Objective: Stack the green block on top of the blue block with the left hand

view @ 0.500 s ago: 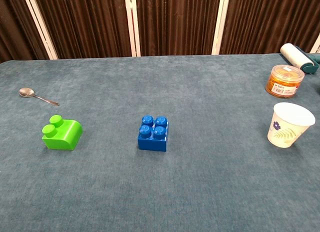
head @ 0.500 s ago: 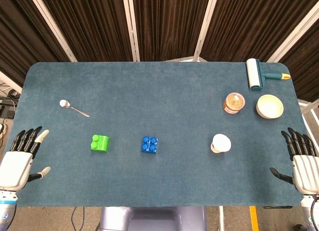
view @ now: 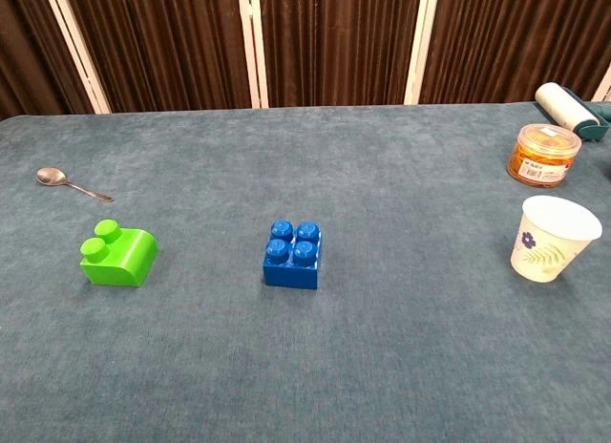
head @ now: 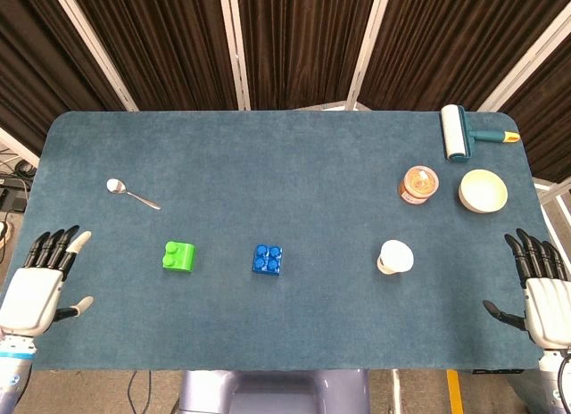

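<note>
The left hand (head: 34, 289) hangs at the worktop's (head: 294, 164) near-left edge, fingers spread, holding nothing. The green block (head: 179, 255) sits apart from the blue block (head: 268, 259), neither touched. Its rounded side may slip in the grasp, or the studs misalign on placing. The right hand (head: 540, 289) idles, likewise released.

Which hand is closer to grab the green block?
The left hand. It hovers open at the table's left edge, on the same side as the green block. The right hand is at the far right edge, beyond the blue block and paper cup.
</note>
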Tool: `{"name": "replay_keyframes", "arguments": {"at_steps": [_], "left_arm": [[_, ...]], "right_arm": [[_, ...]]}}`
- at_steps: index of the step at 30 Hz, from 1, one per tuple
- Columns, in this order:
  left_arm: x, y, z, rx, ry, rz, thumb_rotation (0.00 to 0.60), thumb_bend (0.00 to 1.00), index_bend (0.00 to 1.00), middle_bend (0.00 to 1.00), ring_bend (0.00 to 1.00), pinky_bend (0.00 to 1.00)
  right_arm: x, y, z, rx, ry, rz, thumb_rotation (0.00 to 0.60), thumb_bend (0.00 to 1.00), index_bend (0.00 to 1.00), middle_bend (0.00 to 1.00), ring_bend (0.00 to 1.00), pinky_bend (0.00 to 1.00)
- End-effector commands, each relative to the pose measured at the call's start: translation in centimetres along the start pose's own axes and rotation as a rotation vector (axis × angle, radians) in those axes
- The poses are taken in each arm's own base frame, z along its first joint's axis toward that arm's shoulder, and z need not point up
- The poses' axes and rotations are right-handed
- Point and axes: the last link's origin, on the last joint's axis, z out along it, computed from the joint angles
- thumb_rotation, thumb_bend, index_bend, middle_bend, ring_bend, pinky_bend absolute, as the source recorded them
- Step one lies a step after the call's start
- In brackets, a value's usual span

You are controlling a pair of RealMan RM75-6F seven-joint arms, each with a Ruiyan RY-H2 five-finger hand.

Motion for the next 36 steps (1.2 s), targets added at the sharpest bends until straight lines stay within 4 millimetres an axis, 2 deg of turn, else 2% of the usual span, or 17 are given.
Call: {"name": "replay_keyframes", "arguments": {"at_steps": [1, 3, 8, 10, 13, 25, 32, 36], "left_arm": [[-1.9, 0.7, 3.4, -0.035, -0.097, -0.025, 0.600, 0.00, 0.00, 0.00, 0.00, 0.00], [-2.8, 1.4, 5.2, -0.064, -0.122, -0.020, 0.600, 0.00, 0.00, 0.00, 0.01, 0.01], [-5.1, 3.5, 9.4, -0.127, -0.190, 0.020, 0.600, 0.05, 0.03, 0.05, 0.12, 0.12], [-5.7, 4.2, 10.5, -0.140, -0.201, 0.035, 0.600, 0.09, 0.05, 0.06, 0.13, 0.13], [-6.5, 5.0, 11.6, -0.149, -0.220, 0.063, 0.600, 0.11, 0.10, 0.09, 0.14, 0.14], [-8.8, 6.8, 12.9, -0.141, -0.316, 0.097, 0.600, 0.11, 0.18, 0.14, 0.18, 0.18], [-9.8, 7.6, 13.7, -0.134, -0.326, 0.078, 0.600, 0.11, 0.21, 0.18, 0.22, 0.25], [-10.3, 8.0, 14.1, -0.138, -0.330, 0.078, 0.600, 0.11, 0.26, 0.26, 0.29, 0.32]], "right_arm": [[0.0, 0.1, 0.1, -0.005, -0.004, 0.001, 0.600, 0.00, 0.00, 0.00, 0.00, 0.00], [-0.1, 0.3, 0.2, -0.011, -0.010, 0.002, 0.600, 0.00, 0.00, 0.00, 0.00, 0.00], [-0.1, 0.4, 0.5, -0.017, -0.012, 0.003, 0.600, 0.00, 0.00, 0.00, 0.00, 0.00], [-0.2, 0.4, 0.5, -0.017, -0.016, 0.001, 0.600, 0.00, 0.00, 0.00, 0.00, 0.00], [-0.3, 0.5, 0.5, -0.021, -0.023, -0.003, 0.600, 0.00, 0.00, 0.00, 0.00, 0.00], [-0.4, 0.7, 0.5, -0.035, -0.025, -0.007, 0.600, 0.00, 0.00, 0.00, 0.00, 0.00], [-0.3, 1.0, 0.5, -0.044, -0.025, -0.003, 0.600, 0.00, 0.00, 0.00, 0.00, 0.00], [-0.3, 1.1, 0.5, -0.046, -0.024, -0.002, 0.600, 0.00, 0.00, 0.00, 0.00, 0.00]]}}
